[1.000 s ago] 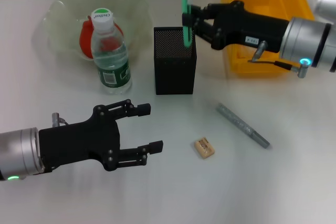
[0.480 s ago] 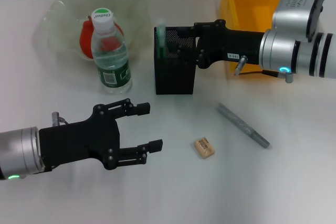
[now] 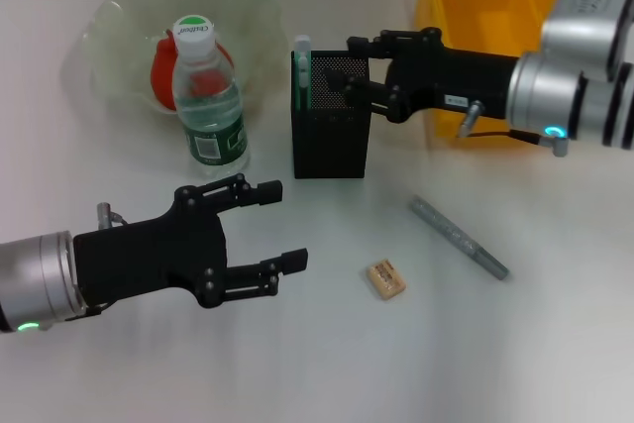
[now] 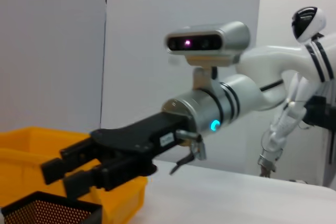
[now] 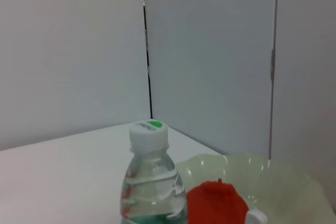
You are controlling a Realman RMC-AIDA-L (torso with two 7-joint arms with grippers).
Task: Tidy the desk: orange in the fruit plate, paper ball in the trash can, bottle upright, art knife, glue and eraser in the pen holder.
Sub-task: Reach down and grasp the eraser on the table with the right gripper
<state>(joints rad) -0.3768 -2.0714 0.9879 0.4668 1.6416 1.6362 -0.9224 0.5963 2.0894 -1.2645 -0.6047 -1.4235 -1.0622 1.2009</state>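
The white desk (image 3: 515, 364) carries everything here. At its far right stands the trash can (image 3: 490, 17), a bright yellow rectangular bin with its open top toward the camera. At the far left sits the fruit plate (image 3: 119, 17), a wide pale green translucent bowl with a wavy rim, and the red-orange orange (image 3: 163, 68) lies inside it.

The left gripper (image 3: 272, 227) hovers low over the near left part of the desk, black fingers spread apart and holding nothing. The right gripper (image 3: 349, 66) reaches in from the right, in front of the trash can, to the pen holder's upper right rim, with its fingers parted and nothing between them.

The pen holder (image 3: 330, 126), a black square mesh cup, stands mid-desk. The art knife (image 3: 302, 71), slim and mint green with a white end, stands upright in its left corner, the top poking above the rim.

The bottle (image 3: 205, 96) stands upright just in front of the fruit plate, clear with a green label and white cap.

The glue (image 3: 460, 237), a thin grey tube, lies diagonally on the desk right of the pen holder. The eraser (image 3: 385, 279), a small tan block with printed marks, lies nearer, well apart from both grippers.
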